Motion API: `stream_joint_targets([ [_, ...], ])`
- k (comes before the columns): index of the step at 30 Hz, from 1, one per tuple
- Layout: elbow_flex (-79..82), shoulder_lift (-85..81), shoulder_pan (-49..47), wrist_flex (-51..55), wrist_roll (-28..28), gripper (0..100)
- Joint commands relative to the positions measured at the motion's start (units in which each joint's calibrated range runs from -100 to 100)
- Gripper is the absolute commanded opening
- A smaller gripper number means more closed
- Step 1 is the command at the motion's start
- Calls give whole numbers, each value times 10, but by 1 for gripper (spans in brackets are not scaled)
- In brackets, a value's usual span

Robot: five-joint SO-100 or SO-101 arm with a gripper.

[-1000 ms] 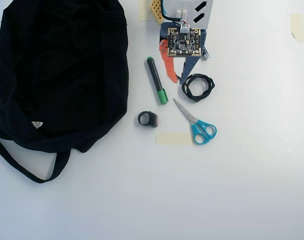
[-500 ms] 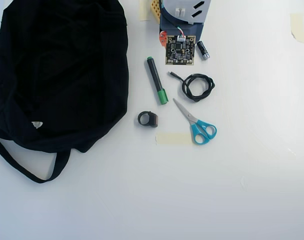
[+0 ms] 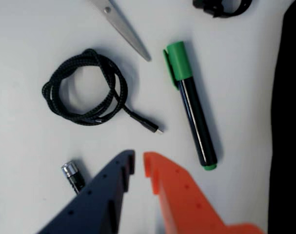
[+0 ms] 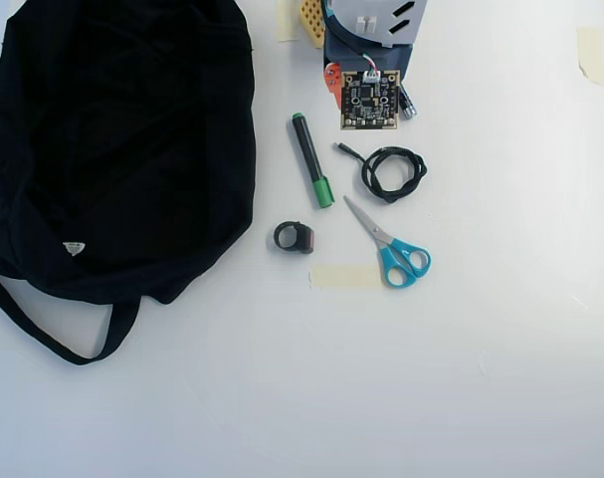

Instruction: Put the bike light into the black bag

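Note:
The bike light (image 4: pixel 294 237), a small black loop with a block body, lies on the white table near the green marker and the scissors. In the wrist view the bike light (image 3: pixel 221 6) is cut off by the top edge. The black bag (image 4: pixel 122 149) fills the left of the overhead view, and its edge (image 3: pixel 289 122) shows at the wrist view's right. My gripper (image 3: pixel 139 162) hangs empty over the table far from the light, its blue and orange fingers almost together. From overhead the wrist's circuit board (image 4: pixel 369 100) hides the fingertips.
A green-capped marker (image 4: pixel 311 159), a coiled black cable (image 4: pixel 393 172), blue-handled scissors (image 4: pixel 391 244) and a tape strip (image 4: pixel 344 277) lie around the light. A small black cylinder with a silver tip (image 3: pixel 73 175) sits beside the blue finger.
The gripper has drawn back from the cable toward the arm's base, so its fingertips no longer show from overhead. Over the last half second the wrist shifted slightly right. Nothing on the table moved.

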Motion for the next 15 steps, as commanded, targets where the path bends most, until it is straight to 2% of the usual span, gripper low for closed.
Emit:
stream_joint_targets([
  [1, -13, -4, 6, 13, 12, 2],
  [5, 0, -2, 9, 3, 24, 2],
  [15, 1, 37, 45, -23, 120, 3],
])
